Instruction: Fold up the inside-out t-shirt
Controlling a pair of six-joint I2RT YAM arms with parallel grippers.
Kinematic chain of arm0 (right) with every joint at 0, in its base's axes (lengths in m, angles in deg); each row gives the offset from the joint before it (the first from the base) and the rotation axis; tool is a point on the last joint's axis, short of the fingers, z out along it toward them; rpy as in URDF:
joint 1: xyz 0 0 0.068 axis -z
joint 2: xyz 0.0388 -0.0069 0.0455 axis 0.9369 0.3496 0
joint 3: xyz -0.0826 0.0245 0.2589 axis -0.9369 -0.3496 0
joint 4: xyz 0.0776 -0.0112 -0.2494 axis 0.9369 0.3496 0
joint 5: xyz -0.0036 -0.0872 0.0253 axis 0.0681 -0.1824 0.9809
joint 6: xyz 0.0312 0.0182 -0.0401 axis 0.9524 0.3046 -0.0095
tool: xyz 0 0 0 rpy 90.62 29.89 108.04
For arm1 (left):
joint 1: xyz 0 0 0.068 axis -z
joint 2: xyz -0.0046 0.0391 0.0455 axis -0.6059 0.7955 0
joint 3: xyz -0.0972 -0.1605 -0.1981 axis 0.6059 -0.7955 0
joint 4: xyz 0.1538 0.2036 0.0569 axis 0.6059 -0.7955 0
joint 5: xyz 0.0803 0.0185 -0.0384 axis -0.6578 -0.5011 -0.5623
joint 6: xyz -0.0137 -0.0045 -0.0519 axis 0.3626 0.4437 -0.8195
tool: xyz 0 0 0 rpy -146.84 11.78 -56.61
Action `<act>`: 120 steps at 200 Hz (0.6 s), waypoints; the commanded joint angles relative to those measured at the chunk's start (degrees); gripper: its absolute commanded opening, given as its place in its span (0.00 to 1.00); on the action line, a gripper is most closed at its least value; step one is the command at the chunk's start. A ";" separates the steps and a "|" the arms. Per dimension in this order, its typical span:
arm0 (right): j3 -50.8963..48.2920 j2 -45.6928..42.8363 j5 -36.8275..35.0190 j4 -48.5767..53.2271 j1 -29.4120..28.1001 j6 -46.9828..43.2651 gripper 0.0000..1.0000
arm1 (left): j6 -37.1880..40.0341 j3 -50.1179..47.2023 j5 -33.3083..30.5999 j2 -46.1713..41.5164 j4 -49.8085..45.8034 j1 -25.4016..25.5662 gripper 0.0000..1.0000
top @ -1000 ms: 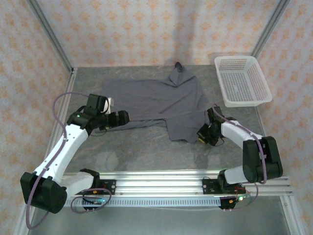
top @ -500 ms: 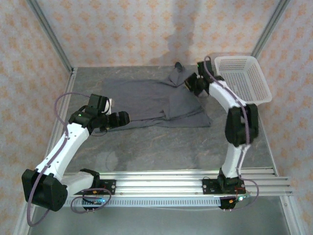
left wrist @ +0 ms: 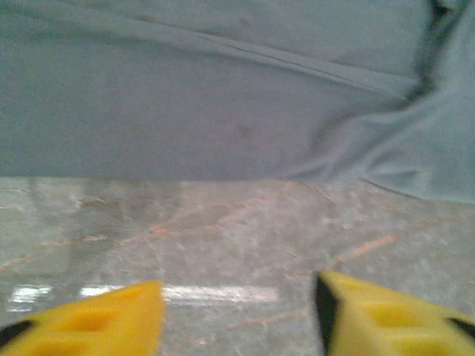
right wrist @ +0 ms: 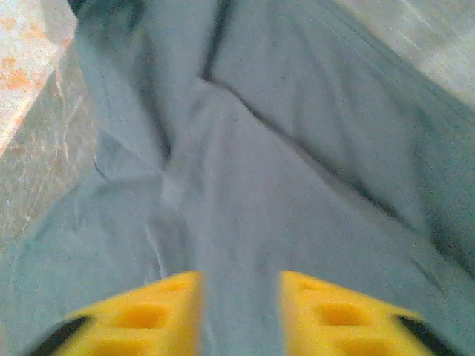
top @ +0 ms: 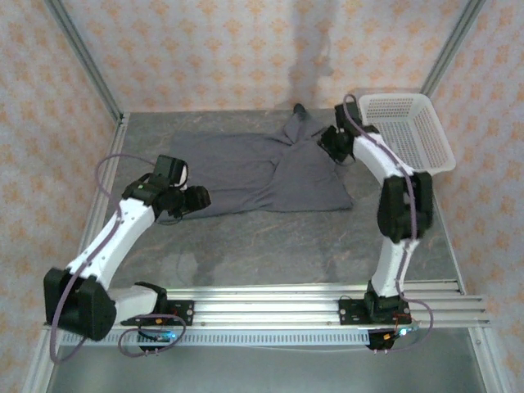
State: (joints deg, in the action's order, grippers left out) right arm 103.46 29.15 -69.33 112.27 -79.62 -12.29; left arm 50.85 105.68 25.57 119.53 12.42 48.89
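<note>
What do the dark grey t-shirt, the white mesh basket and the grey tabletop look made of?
Dark grey t-shirt: soft matte cloth, probably cotton knit; it drapes in folds and shows a stitched seam.
White mesh basket: likely moulded plastic, a stiff regular lattice.
Grey tabletop: smooth, stone-look with pale veins and glare; stone or laminate, unclear.

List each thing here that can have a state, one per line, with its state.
t-shirt: lying on the table, the part nearest the basket folded over onto the rest, bunched at the far edge, not gripped.
basket: upright at the far right corner, nothing in it.
left gripper: open, above bare table just short of the shirt's near edge, holding nothing.
right gripper: open by a narrow gap, above the shirt's folded part.
</note>
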 commanded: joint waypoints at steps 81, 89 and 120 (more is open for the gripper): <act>-20.96 -0.50 -2.12 -6.92 1.90 1.51 0.00 | -7.94 11.67 -11.93 33.93 4.41 -7.73 0.00; -21.98 -0.76 -3.10 -6.23 1.91 2.54 0.00 | -8.16 10.37 -11.86 33.87 4.48 -7.73 0.00; -30.24 -6.04 -4.09 -5.14 1.94 5.86 0.00 | -9.12 1.71 -11.20 30.19 5.29 -7.82 0.00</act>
State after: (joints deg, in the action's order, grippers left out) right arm 80.22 27.07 -70.84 103.51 -77.83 -9.80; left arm 43.51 114.16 15.75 152.77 19.18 40.96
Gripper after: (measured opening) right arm 0.042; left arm 0.042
